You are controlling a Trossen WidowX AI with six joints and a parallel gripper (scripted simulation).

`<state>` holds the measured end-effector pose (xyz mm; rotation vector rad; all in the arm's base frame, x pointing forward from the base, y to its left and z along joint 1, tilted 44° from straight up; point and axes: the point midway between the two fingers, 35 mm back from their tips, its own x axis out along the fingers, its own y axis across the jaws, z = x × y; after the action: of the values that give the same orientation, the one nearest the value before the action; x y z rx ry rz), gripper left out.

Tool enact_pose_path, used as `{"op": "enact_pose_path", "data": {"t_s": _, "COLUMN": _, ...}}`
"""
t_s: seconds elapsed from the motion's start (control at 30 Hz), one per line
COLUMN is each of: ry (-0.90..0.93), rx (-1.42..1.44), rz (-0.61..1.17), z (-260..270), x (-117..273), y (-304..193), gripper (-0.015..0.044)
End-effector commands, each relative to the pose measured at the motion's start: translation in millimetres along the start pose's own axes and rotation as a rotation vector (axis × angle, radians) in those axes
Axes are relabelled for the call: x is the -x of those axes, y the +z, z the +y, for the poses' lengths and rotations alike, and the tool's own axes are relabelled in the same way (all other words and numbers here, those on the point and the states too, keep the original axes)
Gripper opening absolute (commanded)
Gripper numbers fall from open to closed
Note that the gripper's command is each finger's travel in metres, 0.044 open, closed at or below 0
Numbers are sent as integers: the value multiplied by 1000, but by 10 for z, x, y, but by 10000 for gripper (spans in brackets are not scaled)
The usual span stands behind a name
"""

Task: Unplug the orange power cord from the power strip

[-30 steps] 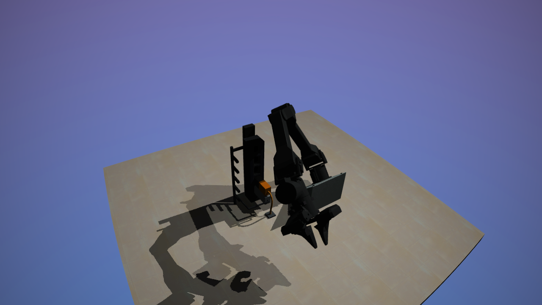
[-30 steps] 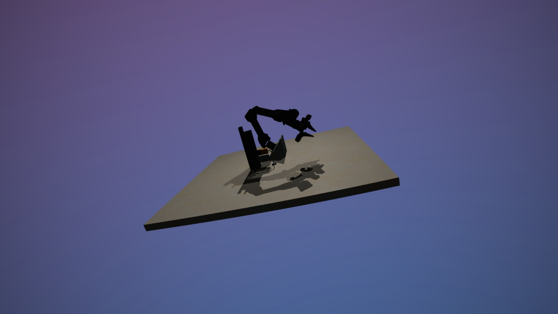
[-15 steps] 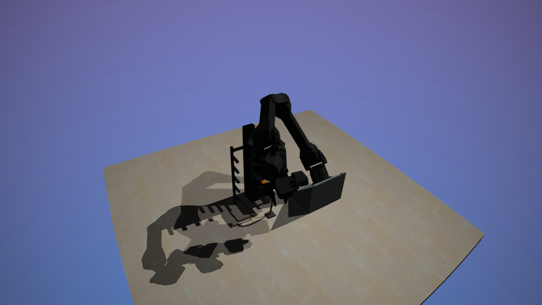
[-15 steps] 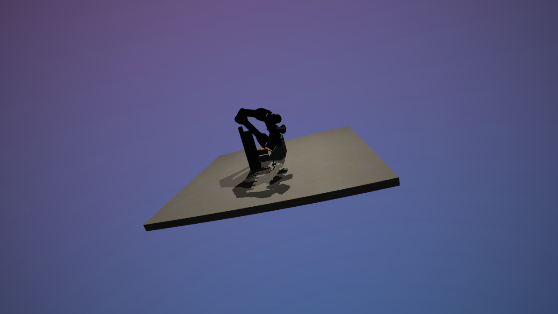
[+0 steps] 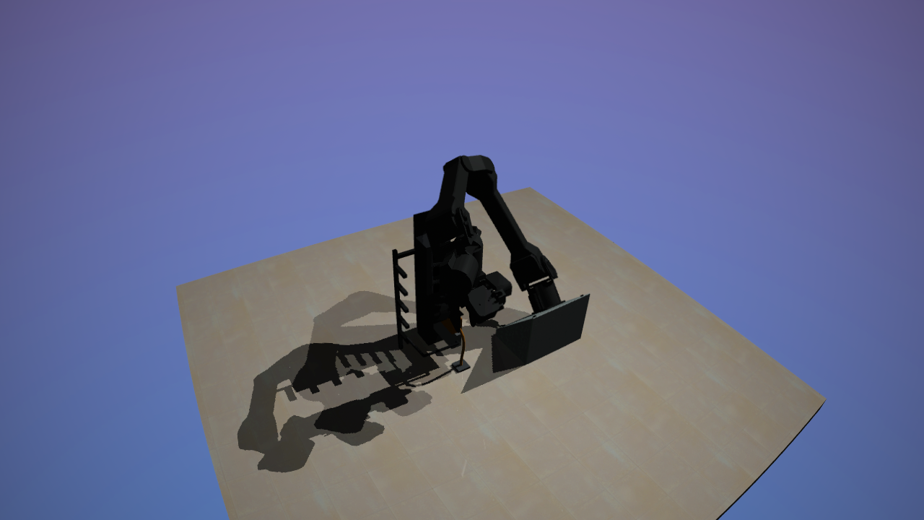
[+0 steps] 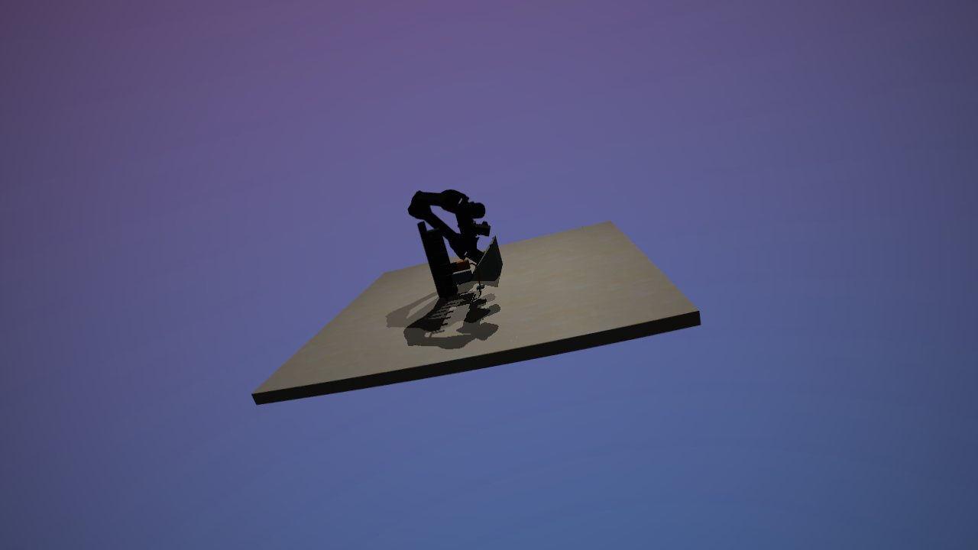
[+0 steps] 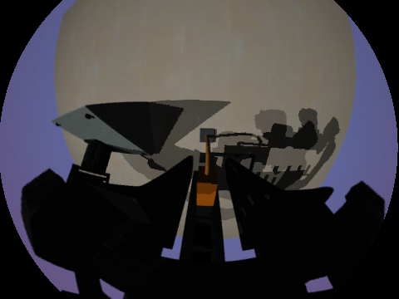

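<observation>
The orange plug [image 5: 447,326] [image 6: 462,264] [image 7: 206,194] sits against the front of the upright black power strip [image 5: 423,284] [image 6: 435,263] [image 7: 188,245], low on it, and looks plugged in. Its orange cord [image 5: 463,346] [image 7: 207,151] runs down to a small grey plate [image 5: 460,366] [image 7: 208,134] on the table. My gripper [image 7: 209,160] is partly open in front of the strip. In the wrist view the plug and cord show between its two fingers, with a gap on each side. In the top and exterior views the dark fingers blend with the arm and strip, so their depth along the plug is unclear.
A dark grey slanted panel [image 5: 559,329] [image 6: 492,263] [image 7: 137,124] stands beside the arm's base, near the strip. A black rack with several pegs [image 5: 395,284] stands on the strip's other side. A grey block [image 6: 462,276] sticks out of the strip below the orange plug.
</observation>
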<state>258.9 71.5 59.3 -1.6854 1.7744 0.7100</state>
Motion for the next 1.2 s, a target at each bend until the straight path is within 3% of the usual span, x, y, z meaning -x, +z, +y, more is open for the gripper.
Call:
{"op": "enact_pose_path", "data": {"t_s": 0.0, "ry": -5, "rx": 5, "rz": 3, "z": -6, "x": 8, "y": -55, "gripper": 160}}
{"op": "enact_pose_path", "data": {"t_s": 1.17, "ry": -5, "rx": 5, "rz": 6, "z": -4, "x": -89, "y": -429, "gripper": 160}}
